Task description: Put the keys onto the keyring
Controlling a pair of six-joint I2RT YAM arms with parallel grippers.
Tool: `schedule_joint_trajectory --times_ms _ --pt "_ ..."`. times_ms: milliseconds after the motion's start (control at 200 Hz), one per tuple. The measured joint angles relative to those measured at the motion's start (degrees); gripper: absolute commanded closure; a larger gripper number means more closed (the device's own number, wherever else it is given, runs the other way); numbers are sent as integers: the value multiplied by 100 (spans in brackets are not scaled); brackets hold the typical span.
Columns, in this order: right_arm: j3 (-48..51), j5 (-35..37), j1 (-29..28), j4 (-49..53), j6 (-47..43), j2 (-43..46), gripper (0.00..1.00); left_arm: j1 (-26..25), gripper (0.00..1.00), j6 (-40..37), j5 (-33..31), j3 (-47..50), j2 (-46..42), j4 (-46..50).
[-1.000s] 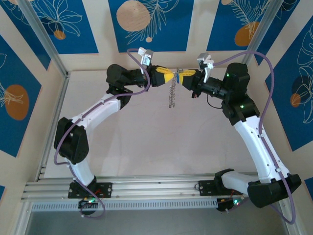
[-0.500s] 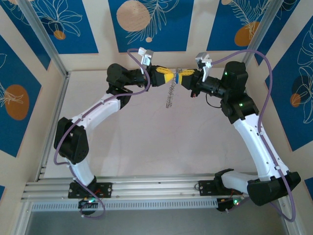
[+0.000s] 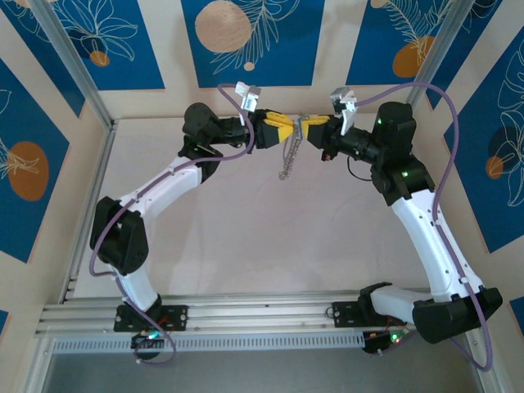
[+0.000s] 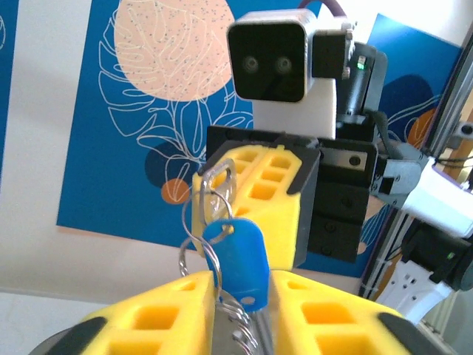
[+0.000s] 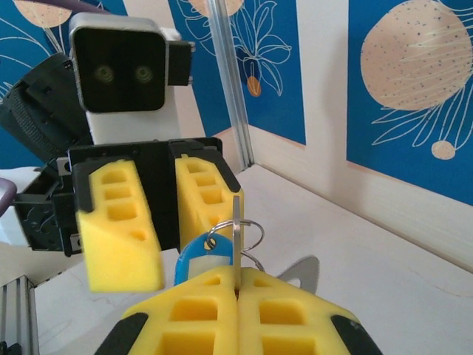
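Key (image 4: 238,255): looked tiny, light, hard; silvery head seemed best to pinch.
Left gripper (image 4: 242,290): was slightly open around keyring.
Right gripper (image 5: 236,279): pinched key (image 4: 214,194).

White arms (image 3: 164,184), blk joints (image 3: 115,241), purple cables (image 3: 417,85), yellow tool pads (image 4: 255,200)

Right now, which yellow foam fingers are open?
The left arm's fingers, with a gap between; the right arm's fingers are shut on a silvery metal key.

The left gripper's (image 3: 285,127) jaws have parted around the keyring (image 4: 238,255).
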State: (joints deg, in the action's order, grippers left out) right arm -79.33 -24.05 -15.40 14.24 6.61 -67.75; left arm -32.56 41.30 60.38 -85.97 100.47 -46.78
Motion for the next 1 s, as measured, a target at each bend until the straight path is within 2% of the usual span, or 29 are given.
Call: schedule_joint_trajectory --times_ms 280,525,725,1000 --pt "-31 15 138 -7 81 -111 100 20 52 -337 -114 227 -245 302" --pt "17 11 203 -87 175 -378 100 223 45 -739 -487 706 -710 688" --pt "234 15 221 -372 293 -741 100 446 43 -1091 -929 1158 -1113 1084" --pt "595 129 315 -828 546 -1432 100 540 43 -1368 -1207 1480 -1342 1464"
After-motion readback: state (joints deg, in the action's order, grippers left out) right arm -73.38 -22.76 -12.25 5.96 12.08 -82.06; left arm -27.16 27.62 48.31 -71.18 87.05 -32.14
